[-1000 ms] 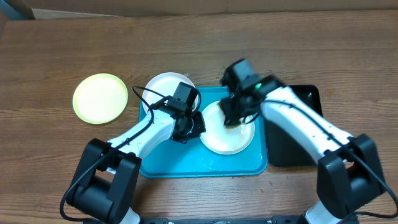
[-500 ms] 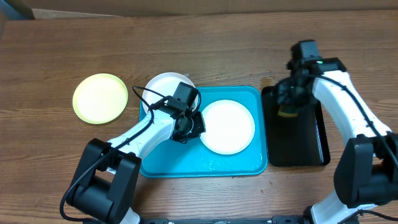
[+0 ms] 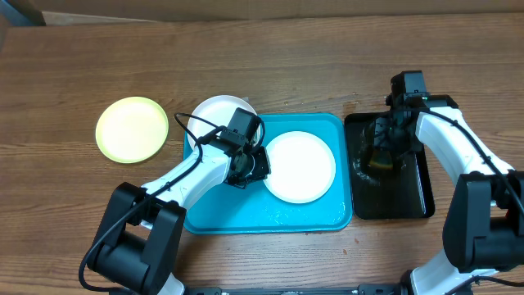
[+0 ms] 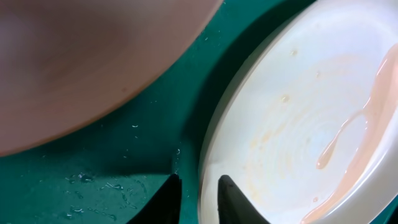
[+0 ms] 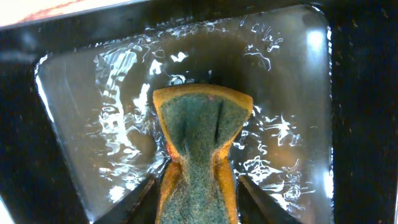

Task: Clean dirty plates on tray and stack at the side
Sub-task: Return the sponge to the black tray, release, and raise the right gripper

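My right pincer (image 5: 198,196) is letting go of the green-and-yellow sponge (image 5: 202,118) in the narrow black plastic tray (image 3: 413,201) by the table's right edge. My left pincer (image 4: 199,193) straddles the rim of the round white plate (image 4: 298,112). I should soak the sponge fully and leave it in the tray.

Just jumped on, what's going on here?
The right gripper is letting go of a sponge down in the water of the black tray. The left gripper sits at the rim of the white plate on the blue tray, fingers either side of it; faint smears show on that plate. A second white plate sits at the tray's far left corner, and the yellow-green plate lies on the table further left.
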Controlling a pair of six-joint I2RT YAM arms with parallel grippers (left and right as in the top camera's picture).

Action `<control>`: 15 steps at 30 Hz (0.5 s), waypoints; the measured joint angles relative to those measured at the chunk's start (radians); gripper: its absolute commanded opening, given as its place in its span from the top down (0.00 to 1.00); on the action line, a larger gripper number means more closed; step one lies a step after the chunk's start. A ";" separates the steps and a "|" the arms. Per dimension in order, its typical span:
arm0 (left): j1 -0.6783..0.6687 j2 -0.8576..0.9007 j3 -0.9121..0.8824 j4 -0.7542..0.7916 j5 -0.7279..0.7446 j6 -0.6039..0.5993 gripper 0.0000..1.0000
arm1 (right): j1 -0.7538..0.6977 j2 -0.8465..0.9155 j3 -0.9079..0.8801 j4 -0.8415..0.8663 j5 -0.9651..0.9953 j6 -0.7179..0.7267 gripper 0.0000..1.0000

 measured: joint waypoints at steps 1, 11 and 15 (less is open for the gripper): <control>0.000 0.000 0.000 -0.003 0.000 0.002 0.71 | -0.001 0.000 0.004 -0.004 -0.002 -0.001 0.39; -0.050 0.002 0.000 -0.010 -0.035 0.002 0.67 | -0.148 0.001 0.172 0.015 -0.071 0.035 0.11; -0.079 0.010 0.000 0.001 -0.055 0.002 0.68 | -0.225 0.001 0.174 0.002 -0.074 0.045 0.00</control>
